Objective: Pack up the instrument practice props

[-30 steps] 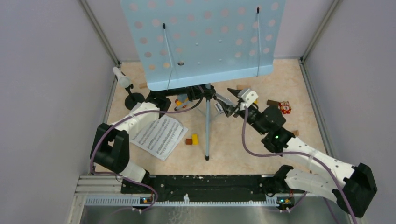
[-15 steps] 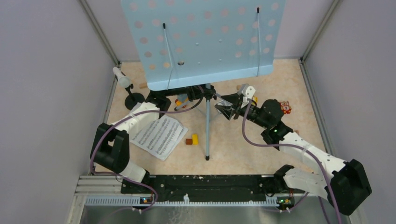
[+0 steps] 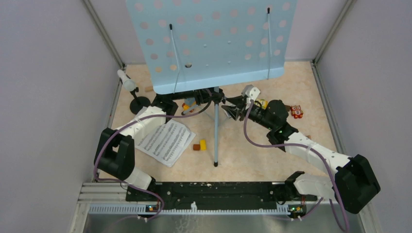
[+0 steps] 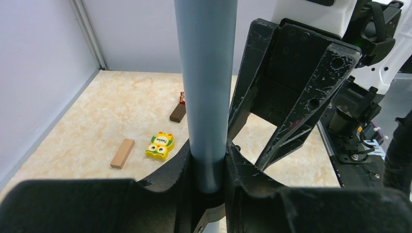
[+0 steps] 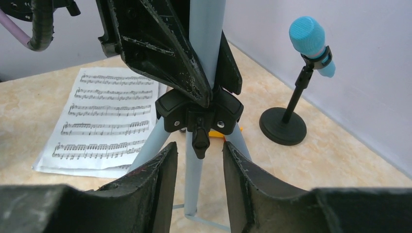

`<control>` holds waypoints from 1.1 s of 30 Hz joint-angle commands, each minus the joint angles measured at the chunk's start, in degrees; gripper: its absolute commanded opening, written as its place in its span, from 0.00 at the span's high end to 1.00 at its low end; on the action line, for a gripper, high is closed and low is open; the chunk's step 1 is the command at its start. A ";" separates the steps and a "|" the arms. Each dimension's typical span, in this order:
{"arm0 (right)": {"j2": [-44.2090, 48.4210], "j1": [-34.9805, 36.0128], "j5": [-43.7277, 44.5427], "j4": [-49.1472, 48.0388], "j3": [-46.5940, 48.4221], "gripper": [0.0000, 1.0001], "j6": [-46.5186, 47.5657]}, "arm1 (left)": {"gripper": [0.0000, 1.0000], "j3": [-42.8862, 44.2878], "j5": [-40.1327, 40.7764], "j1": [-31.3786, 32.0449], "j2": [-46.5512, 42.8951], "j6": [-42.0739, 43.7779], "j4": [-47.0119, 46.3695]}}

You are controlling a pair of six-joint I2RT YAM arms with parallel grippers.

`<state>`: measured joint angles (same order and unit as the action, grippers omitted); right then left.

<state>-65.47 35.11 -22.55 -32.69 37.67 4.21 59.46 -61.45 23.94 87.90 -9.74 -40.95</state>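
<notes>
Grip on the music rack [image 3: 209, 39] comes from the left gripper [image 4: 208, 170], whose jaws are clenched around the rack's light-blue pole [image 4: 206, 73], which runs upright between them. The rack stands on its tripod legs on the table [image 3: 252, 155], with the perforated desk high above both arms. The right gripper [image 5: 197, 160] faces the left one from the other side of the pole, just below it. Its jaws stand parted, with a clear gap between them. The small black knob [image 5: 199, 141] of the tripod collar [image 5: 199, 109] sits in line with that gap and just beyond the fingertips, and neither finger is touching it. Past the right jaws, on the side toward the arm bases, the sheet music [image 5: 102, 116] lies flat on the table. On the far side of those jaws a black round-based holder [image 5: 283, 125] stands upright with the blue microphone [image 5: 311, 41] clipped in its top, tilted. Beyond the left jaws a yellow toy block [image 4: 160, 145] and a wooden block [image 4: 122, 153] lie near each other on the table.
</notes>
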 commanded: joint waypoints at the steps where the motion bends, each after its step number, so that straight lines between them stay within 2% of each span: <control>1: -0.76 -0.35 0.09 -4.09 3.35 0.65 2.22 | 1.00 -1.01 6.33 -1.44 3.24 3.23 6.32; 4: -1.37 -0.31 -1.15 -4.06 3.75 0.74 3.66 | 1.00 -0.93 6.33 -1.44 3.20 3.15 6.30; 10: -2.63 -0.31 -4.04 -4.64 4.64 0.98 6.02 | 1.00 -0.93 6.21 -1.53 3.21 3.17 6.32; 14: -2.52 -0.37 -8.94 -2.82 4.38 1.00 13.54 | 1.00 -0.93 6.19 -1.53 3.20 3.22 6.32; 17: -1.85 -0.28 -11.82 2.95 4.10 1.00 25.58 | 1.00 -0.92 6.17 -1.58 3.23 3.17 6.24; 20: -0.77 0.97 -12.19 12.74 4.09 1.00 45.03 | 1.00 -0.93 6.16 -1.53 3.29 3.17 6.23; 25: -0.77 5.15 -0.79 26.06 4.57 1.00 74.27 | 1.00 -0.85 5.98 -1.64 3.33 2.97 6.06; 29: -0.39 7.18 6.51 24.05 3.11 1.00 82.24 | 1.00 -0.93 5.99 -1.83 3.49 2.95 6.06; 33: 0.43 8.75 14.27 15.62 -0.03 0.99 87.01 | 1.00 -0.93 5.97 -1.93 3.45 2.92 5.99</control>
<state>-64.75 42.22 -16.99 -18.24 41.15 80.62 59.48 -60.80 23.77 87.94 -9.69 -40.95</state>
